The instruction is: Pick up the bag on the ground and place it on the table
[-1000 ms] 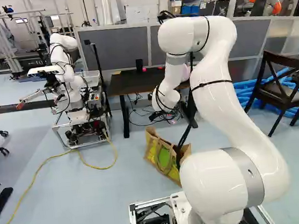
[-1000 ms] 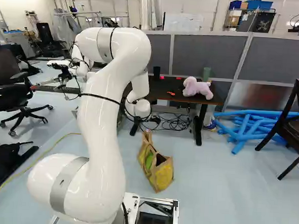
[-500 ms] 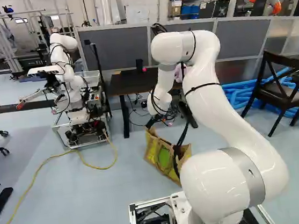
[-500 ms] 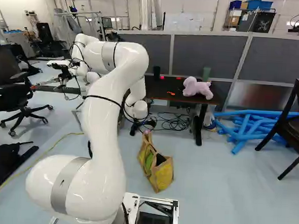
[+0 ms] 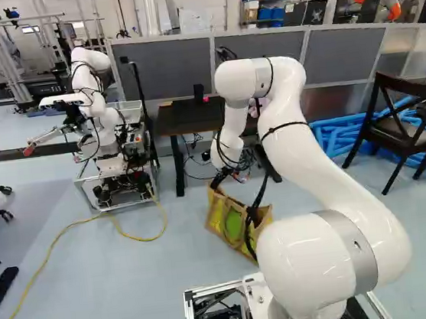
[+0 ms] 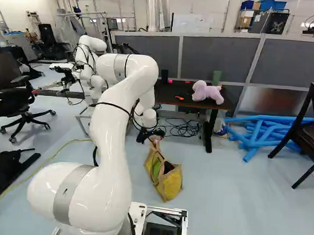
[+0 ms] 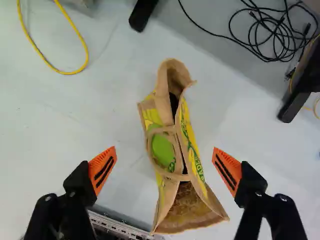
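Note:
Low over the far end of the bag, my gripper (image 6: pixel 151 134) hangs at the end of the arm in the right base view. The tan bag with yellow and green sides (image 6: pixel 170 183) stands on the floor, short of the table (image 6: pixel 169 99). In the wrist view the open gripper (image 7: pixel 164 171) has its orange pads wide apart, one off each long side of the bag (image 7: pixel 192 145); neither touches it. A looped handle (image 7: pixel 151 150) lies against the bag's green-marked side, in the space ahead of and between the fingers.
A pink plush toy (image 6: pixel 206 92) sits on the table, with coiled black cables (image 6: pixel 183 128) beneath. Another robot (image 5: pixel 99 115) stands at the left of the left base view, a yellow cable (image 5: pixel 50 251) near it. Right of the table are blue tubes (image 6: pixel 257 133) and a dark chair (image 5: pixel 404 131).
My arm's raised elbow has come down and shifted left in the left base view, with the gripper now lower over the bag. Base and bag have not moved.

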Controlling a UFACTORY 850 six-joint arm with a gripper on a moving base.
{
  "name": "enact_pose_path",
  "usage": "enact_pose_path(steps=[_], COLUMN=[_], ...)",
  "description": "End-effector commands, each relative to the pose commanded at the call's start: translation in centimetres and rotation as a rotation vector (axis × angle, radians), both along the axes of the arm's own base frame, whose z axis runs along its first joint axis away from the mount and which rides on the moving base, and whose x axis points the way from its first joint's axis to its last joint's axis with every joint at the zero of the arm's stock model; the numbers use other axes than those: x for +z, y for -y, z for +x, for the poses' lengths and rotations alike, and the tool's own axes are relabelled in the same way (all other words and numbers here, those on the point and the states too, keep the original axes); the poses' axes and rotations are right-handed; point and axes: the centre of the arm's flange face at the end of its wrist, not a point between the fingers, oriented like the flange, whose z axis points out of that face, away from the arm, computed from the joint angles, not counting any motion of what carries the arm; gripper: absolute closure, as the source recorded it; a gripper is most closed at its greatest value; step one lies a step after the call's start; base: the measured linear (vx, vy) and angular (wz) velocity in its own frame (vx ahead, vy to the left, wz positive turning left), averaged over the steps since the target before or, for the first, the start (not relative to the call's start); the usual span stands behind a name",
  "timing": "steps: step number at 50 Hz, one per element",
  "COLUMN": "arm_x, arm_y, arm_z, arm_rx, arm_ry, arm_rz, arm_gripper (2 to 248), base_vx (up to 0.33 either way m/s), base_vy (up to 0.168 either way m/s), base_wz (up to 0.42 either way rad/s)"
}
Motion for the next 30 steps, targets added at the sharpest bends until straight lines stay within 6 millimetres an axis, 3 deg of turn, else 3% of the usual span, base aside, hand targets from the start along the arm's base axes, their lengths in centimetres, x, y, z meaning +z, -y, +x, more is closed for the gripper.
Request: enact_pose_path(steps=[30], arm_x=[-4.6], arm_y=[0.8], arm_z=[0.1], arm_rx=[0.0], arm_ry=[-0.068], arm_rz=[-0.019], arm_gripper=[3], base_vx=[0.0], base_vy=[0.0], base_wz=[0.0])
